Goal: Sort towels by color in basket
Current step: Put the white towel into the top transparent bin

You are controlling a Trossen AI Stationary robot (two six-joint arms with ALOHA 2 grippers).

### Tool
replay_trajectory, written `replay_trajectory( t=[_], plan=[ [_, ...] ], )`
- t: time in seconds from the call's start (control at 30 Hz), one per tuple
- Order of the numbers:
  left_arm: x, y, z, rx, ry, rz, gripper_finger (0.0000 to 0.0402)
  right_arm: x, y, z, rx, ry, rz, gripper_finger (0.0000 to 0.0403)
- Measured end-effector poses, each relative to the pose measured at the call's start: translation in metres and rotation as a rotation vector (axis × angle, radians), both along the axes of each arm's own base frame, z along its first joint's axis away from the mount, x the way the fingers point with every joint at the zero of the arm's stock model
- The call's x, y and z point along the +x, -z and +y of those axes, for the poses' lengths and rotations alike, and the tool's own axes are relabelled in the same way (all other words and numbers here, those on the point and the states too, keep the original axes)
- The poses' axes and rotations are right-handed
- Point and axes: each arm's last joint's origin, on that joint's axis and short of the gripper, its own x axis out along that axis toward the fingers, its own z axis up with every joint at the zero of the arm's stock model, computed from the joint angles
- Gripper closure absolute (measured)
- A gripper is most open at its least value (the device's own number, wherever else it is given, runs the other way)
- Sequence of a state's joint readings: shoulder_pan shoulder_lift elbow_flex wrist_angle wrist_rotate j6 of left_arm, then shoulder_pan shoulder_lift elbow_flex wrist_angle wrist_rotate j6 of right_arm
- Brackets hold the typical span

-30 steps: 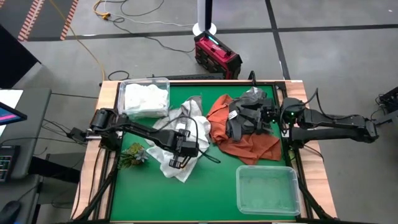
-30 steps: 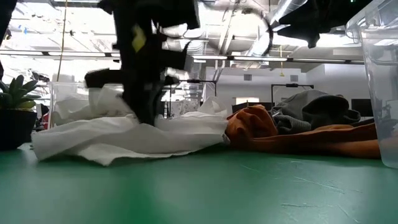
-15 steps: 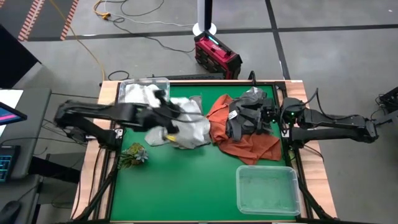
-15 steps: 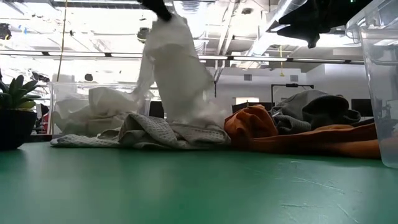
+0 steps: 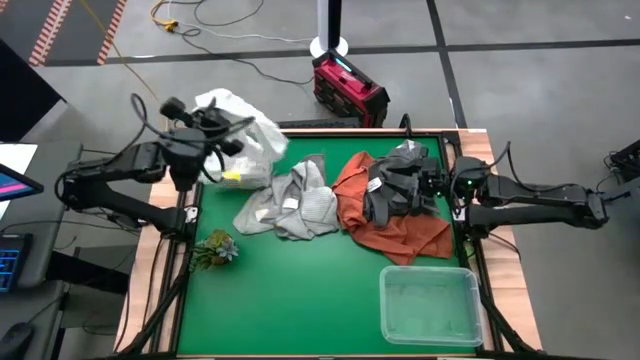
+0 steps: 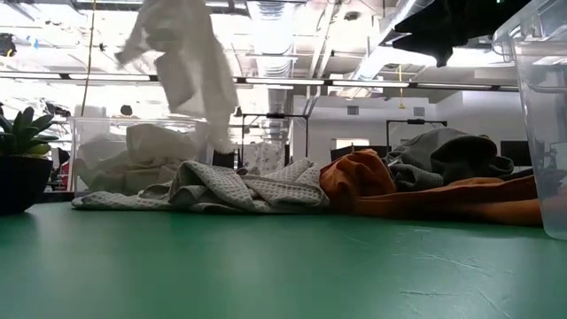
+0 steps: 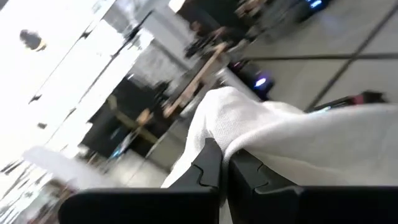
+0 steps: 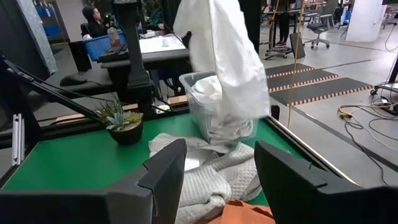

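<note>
My left gripper (image 5: 214,137) is raised over the table's far left corner, shut on a white towel (image 5: 248,140) that hangs above a clear bin (image 8: 217,118) holding white cloth. A light grey towel (image 5: 290,200) lies crumpled on the green mat. To its right lie a rust orange towel (image 5: 400,230) and, on top of it, a dark grey towel (image 5: 405,160). My right gripper (image 8: 214,168) is open above that pile, its fingers level and pointing toward the table's left, with nothing between them. My left gripper pinches a bunched fold of the white towel (image 7: 231,144) between its two shut fingers (image 7: 208,165). The fingers come in about level from the table's left side. The towel (image 6: 186,62) hangs slack below them, clear of the mat, its lower end (image 8: 239,106) at the bin's mouth.
A small potted plant (image 5: 215,248) stands near the left edge. An empty clear bin (image 5: 430,305) sits at the near right. A red case (image 5: 348,88) and cables lie on the floor beyond the far edge. Bare green mat (image 5: 290,300) spans the near middle.
My left gripper has risen and swung toward the far left corner, its wrist rolling and its fingers tipping from pointing down to level. The white towel came up off the mat and now hangs clear over the bin. The light grey towel stayed on the mat.
</note>
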State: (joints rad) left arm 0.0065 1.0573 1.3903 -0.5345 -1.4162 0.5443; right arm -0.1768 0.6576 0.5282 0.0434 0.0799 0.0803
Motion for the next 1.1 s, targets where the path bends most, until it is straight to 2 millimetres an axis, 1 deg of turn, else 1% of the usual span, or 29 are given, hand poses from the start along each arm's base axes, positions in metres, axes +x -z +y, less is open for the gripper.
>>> replay_trajectory(
  t=[0.2, 0.33, 0.57, 0.7, 0.8, 0.9, 1.1],
  plan=[
    [-0.017, -0.008, 0.005, 0.003, -0.030, -0.046, 0.0401, 0.005, 0.004, -0.001, 0.002, 0.000, 0.030, 0.0180],
    [-0.030, -0.018, 0.004, 0.014, -0.024, -0.103, 0.0401, 0.008, 0.006, -0.002, 0.000, 0.002, 0.041, 0.0180],
    [-0.063, -0.041, 0.002, 0.039, 0.104, -0.297, 0.0401, 0.009, 0.006, -0.002, -0.003, 0.002, 0.041, 0.0180],
    [-0.078, -0.044, 0.001, 0.043, 0.127, -0.348, 0.0401, 0.009, 0.006, -0.002, 0.003, 0.003, 0.036, 0.0180],
    [-0.083, -0.039, 0.001, 0.030, 0.116, -0.305, 0.0401, 0.009, 0.005, -0.002, 0.002, 0.003, 0.026, 0.0180],
    [-0.083, -0.026, 0.002, 0.005, 0.051, -0.200, 0.0401, 0.009, 0.004, -0.002, 0.001, 0.002, 0.020, 0.0180],
    [-0.064, 0.006, 0.006, -0.071, 0.001, -0.059, 0.0401, 0.009, 0.001, -0.002, -0.006, 0.002, -0.015, 0.0180]
  ],
)
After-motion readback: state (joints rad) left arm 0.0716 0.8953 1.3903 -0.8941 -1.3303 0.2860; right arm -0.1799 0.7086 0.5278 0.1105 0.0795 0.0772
